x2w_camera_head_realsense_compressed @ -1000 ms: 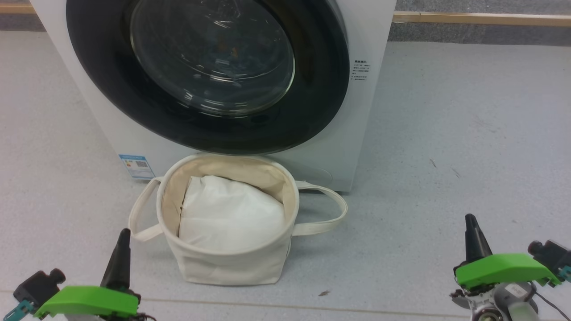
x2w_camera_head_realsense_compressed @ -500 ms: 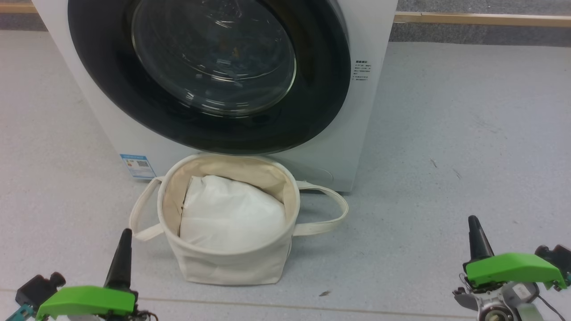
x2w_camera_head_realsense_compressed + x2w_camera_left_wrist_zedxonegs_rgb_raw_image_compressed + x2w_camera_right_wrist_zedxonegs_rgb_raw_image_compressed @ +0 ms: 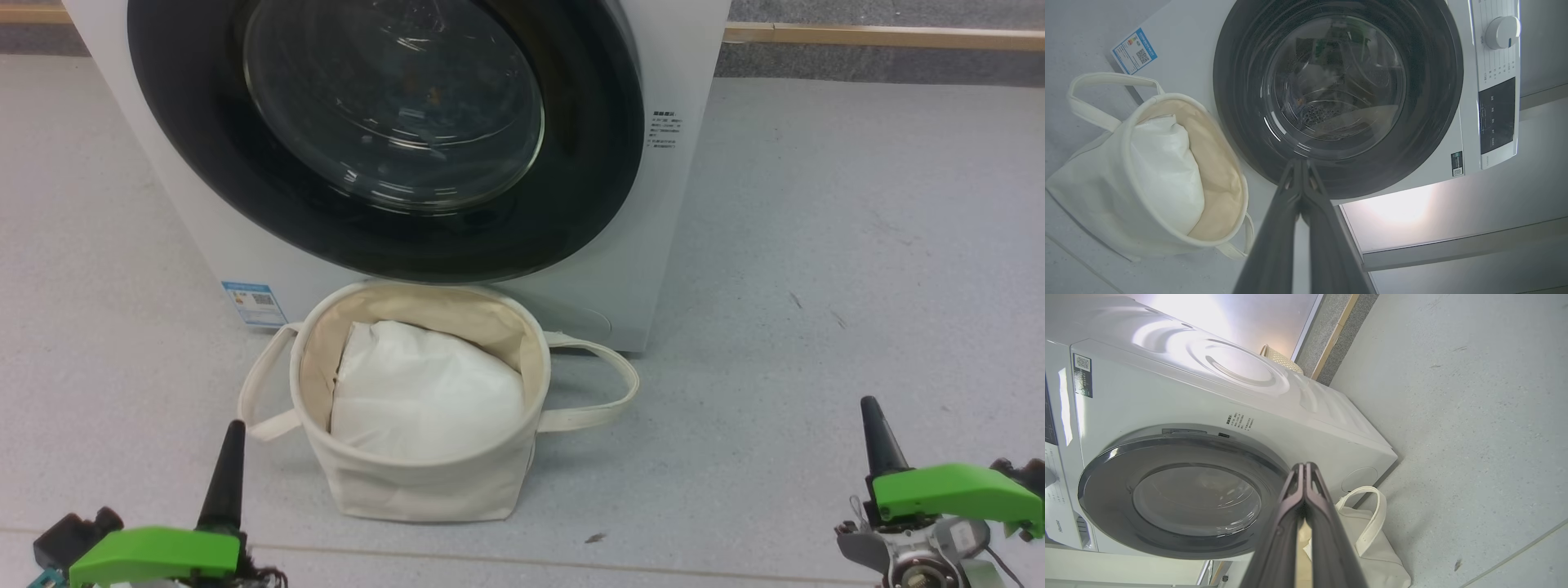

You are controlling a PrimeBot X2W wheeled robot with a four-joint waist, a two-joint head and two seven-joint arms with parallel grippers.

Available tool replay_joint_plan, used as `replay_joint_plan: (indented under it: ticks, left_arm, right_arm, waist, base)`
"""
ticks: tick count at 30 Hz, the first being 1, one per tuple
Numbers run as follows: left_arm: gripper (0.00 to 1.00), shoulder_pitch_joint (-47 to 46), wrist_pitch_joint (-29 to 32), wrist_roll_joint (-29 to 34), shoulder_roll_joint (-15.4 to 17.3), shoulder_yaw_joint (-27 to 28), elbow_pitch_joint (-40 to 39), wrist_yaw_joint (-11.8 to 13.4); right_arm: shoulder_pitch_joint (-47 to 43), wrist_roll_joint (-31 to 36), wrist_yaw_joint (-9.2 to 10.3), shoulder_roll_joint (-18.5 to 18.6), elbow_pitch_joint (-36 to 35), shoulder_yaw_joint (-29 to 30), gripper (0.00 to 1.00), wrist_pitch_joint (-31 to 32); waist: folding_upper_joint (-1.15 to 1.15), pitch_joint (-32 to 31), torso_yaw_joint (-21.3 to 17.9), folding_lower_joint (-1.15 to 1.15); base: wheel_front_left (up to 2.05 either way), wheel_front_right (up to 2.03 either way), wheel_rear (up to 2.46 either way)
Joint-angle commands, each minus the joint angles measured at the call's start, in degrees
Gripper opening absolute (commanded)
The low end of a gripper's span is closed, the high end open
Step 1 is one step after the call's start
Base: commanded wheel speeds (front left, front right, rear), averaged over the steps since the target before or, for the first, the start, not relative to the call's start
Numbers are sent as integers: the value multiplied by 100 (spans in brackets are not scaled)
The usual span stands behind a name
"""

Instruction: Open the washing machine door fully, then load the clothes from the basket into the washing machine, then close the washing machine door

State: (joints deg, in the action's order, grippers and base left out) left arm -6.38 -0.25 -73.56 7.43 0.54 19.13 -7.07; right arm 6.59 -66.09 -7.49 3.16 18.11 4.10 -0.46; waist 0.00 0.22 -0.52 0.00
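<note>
Judging progress: door (image 3: 204, 163) looks shut, basket (image 3: 416, 490) holds just a white cloth (image 3: 424, 392); clothes not loaded yet. Nearly all seems left.
Left gripper (image 3: 233, 433): fingers together, empty, just left of basket.
Basket: on floor, hard by washer (image 3: 686, 204) front, below door.
Right gripper (image 3: 870, 412): fingers together, empty, well right of basket.

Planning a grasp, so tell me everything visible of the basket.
The basket is small, round and of cream canvas. It is upright and open-topped, with two looped fabric handles sticking out sideways. A plain white cloth lies inside. It stands on the grey floor just before the washer, below the door.
</note>
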Motion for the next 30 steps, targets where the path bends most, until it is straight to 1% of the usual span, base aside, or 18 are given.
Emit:
replay_joint_plan:
  ticks: [1, 30]
  left_arm:
    - [0, -133, 46, -124, 33, 189, -223, -29]
    - [0, -22, 510, -1396, -326, 493, -433, -38]
  right_arm:
    - [77, -168, 0, 10, -228, -48, 0, 66]
    - [-9, -1958, 0, -18, -361, 166, 0, 529]
  waist:
    - [0, 0, 2, 0]
    - [0, -4, 39, 0]
  base:
    - [0, 0, 0]
    - [0, 0, 0]
